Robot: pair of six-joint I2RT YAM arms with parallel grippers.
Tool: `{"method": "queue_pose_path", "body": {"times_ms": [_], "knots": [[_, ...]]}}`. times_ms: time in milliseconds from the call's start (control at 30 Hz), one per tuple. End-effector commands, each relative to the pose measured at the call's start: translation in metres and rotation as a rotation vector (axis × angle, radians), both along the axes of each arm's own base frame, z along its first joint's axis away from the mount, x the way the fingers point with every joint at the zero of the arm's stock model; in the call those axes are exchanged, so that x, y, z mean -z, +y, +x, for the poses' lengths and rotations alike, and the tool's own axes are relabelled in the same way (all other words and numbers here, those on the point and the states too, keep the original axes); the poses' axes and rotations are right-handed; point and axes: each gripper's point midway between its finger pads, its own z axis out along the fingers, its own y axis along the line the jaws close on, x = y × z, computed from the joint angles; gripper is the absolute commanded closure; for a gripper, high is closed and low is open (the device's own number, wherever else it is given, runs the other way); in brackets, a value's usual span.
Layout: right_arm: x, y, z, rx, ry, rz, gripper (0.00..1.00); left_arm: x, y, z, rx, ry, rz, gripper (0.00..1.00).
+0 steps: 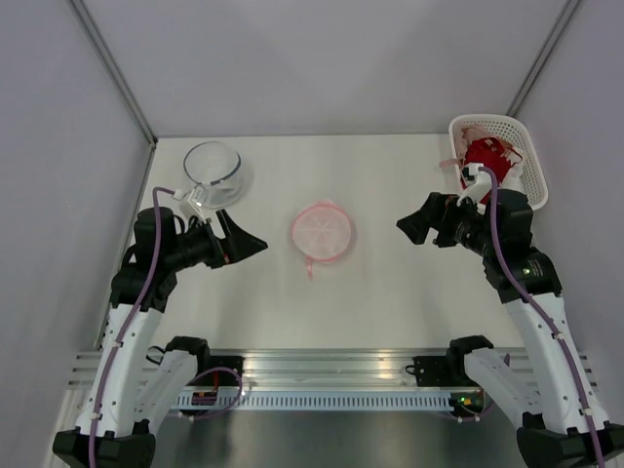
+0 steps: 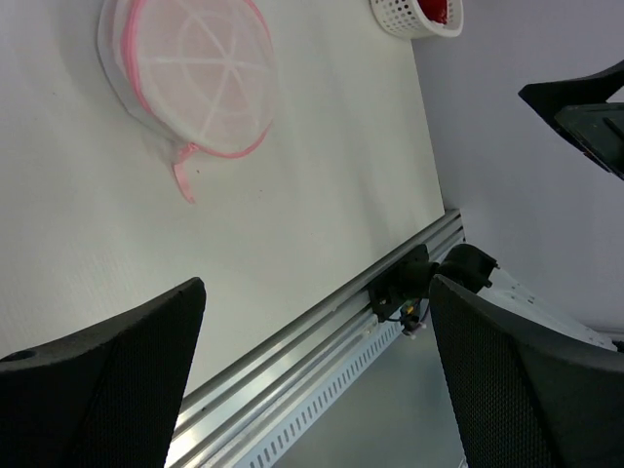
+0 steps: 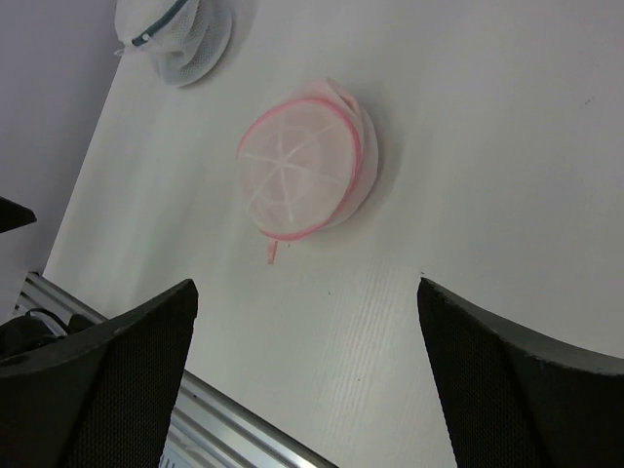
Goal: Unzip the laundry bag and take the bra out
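Not started: laundry bag (image 1: 324, 232) looks fully zipped on the worktop (image 1: 390, 283), midway between left fingers (image 2: 117, 380) and right fingers (image 3: 507, 380), both spread wide, empty and apart from it, bra not discernible inside, unzipping and removal remain

Through the mesh of the laundry bag (image 1: 323, 231) the bra cannot be made out, and the zipper pull is too small to read. The left wrist view cuts the bag and the basket (image 2: 402, 19) at its top edge. The right arm hides part of the red garment (image 1: 486, 153). The right wrist view crops the blue-rimmed mesh bag.
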Motion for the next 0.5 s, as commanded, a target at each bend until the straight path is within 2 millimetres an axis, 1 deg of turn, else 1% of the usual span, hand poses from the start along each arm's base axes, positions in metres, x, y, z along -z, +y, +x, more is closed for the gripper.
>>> {"method": "queue_pose_path", "body": {"times_ms": [0,33,67,100,133,167,200,233,267,333,367,400,433,467], "knots": [[0.016,0.010,0.003,-0.046,0.050,0.029,0.02,-0.006,-0.002,0.004,0.042,-0.084,0.022,0.00],[0.024,0.011,0.003,-0.048,0.072,0.027,0.02,-0.001,-0.001,0.005,0.043,-0.081,0.037,0.00],[0.028,0.009,0.005,-0.036,0.082,0.019,0.02,0.010,0.000,0.009,0.045,-0.051,0.048,0.00],[0.039,0.005,0.007,-0.013,0.121,0.002,0.02,0.019,0.000,0.011,0.050,-0.026,0.057,0.00],[0.045,-0.002,0.011,0.030,0.130,-0.029,0.02,0.028,-0.001,0.012,0.065,-0.008,0.067,0.00],[0.052,-0.006,0.013,0.048,0.153,-0.051,0.02,0.034,-0.002,0.014,0.075,0.010,0.069,0.00],[0.059,-0.009,0.013,0.066,0.178,-0.070,0.02,0.039,-0.008,0.015,0.118,0.034,0.047,0.00],[0.061,-0.011,0.015,0.085,0.186,-0.070,0.02,0.045,-0.011,0.015,0.138,0.046,0.032,0.00],[0.065,-0.007,0.014,0.071,0.204,-0.067,0.02,0.042,-0.013,0.023,0.144,0.013,0.018,0.00],[0.068,-0.001,0.015,0.053,0.222,-0.056,0.02,0.044,-0.019,0.029,0.163,0.011,-0.019,0.00],[0.074,0.005,0.016,0.038,0.241,-0.056,0.02,0.043,-0.020,0.035,0.150,-0.002,-0.026,0.00],[0.076,0.010,0.016,0.028,0.248,-0.046,0.02,0.039,-0.021,0.048,0.128,-0.024,-0.038,0.00],[0.084,0.015,0.014,0.025,0.270,-0.036,0.02,0.037,-0.023,0.054,0.126,-0.043,-0.047,0.00],[0.088,0.026,0.010,0.002,0.273,-0.035,0.02,0.035,-0.024,0.062,0.114,-0.056,-0.048,0.00]]}}
